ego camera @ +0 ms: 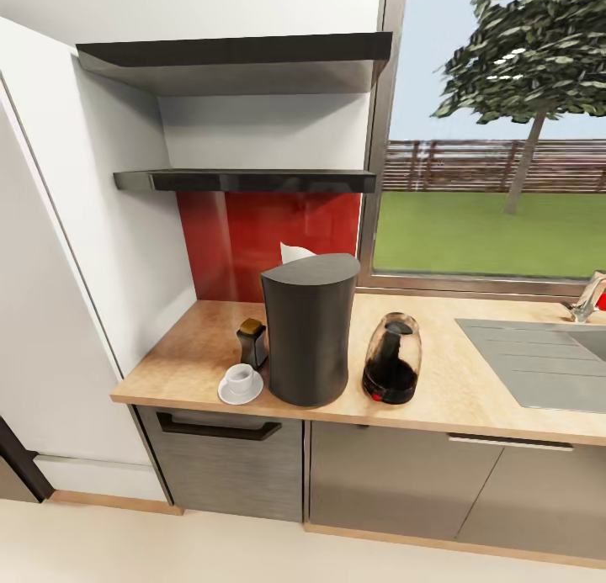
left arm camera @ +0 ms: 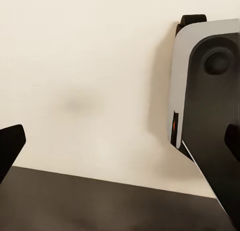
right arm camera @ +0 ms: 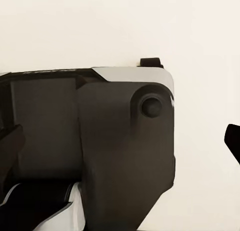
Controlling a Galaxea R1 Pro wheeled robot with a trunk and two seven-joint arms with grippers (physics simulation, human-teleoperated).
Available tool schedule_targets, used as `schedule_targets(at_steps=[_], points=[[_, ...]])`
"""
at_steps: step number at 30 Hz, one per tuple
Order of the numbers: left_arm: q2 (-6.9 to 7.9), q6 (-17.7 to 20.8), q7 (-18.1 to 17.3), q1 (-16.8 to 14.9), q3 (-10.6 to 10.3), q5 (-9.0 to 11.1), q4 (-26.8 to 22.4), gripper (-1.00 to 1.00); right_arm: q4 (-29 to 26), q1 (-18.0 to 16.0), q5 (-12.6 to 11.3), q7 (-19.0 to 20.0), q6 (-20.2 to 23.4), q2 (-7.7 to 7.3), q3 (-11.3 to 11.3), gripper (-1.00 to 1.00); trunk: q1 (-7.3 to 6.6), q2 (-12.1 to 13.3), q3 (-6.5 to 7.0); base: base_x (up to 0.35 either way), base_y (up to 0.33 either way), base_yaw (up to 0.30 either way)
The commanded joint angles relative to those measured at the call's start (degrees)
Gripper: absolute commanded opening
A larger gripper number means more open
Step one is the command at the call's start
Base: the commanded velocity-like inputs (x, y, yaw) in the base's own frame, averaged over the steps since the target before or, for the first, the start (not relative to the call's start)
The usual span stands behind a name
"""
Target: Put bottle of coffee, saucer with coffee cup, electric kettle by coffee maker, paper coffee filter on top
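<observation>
The dark-grey coffee maker (ego camera: 307, 331) stands on the light wood countertop (ego camera: 471, 394). A white paper coffee filter (ego camera: 295, 251) pokes up at the back edge of its slanted top. To its left sits the small bottle of coffee (ego camera: 252, 341) with a golden lid. In front of the bottle, the white coffee cup (ego camera: 241, 378) rests on the saucer (ego camera: 227, 392). The clear electric kettle (ego camera: 393, 358) stands just right of the coffee maker. The lower black kitchen shelf (ego camera: 244, 180) is bare. My left gripper (left arm camera: 120, 143) and right gripper (right arm camera: 120, 141) are open, hanging over pale floor beside my own body.
A grey steel sink (ego camera: 539, 356) with a tap (ego camera: 587, 299) lies at the counter's right. An upper black shelf (ego camera: 236, 57) hangs above the lower one. A tall white wall panel (ego camera: 76, 230) bounds the counter's left end. Grey cabinet fronts (ego camera: 379, 474) stand below.
</observation>
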Motion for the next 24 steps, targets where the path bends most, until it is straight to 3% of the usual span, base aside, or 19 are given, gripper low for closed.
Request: schedule_targets(at_steps=[1,18,24], points=[[-0.07,0.2,-0.5,0.0,0.5,-0.6,-0.1,1.0,-0.1,0.0,-0.5,-0.1,0.3,-0.01,0.5,1.0,0.04,-0.1,-0.13,0.0,0.0,0.0],[-0.19,0.2,-0.5,0.0,0.4,-0.5,-0.1,1.0,-0.2,0.0,-0.5,-0.2,-0.3,0.0,0.5,1.0,0.04,-0.1,-0.13,0.0,0.0,0.0],[-0.25,0.0,-0.4,0.0,0.5,-0.3,-0.1,1.0,-0.3,0.0,-0.7,-0.2,-6.1,-0.25,0.5,1.0,0.04,-0.1,-0.13,0.0,0.0,0.0]])
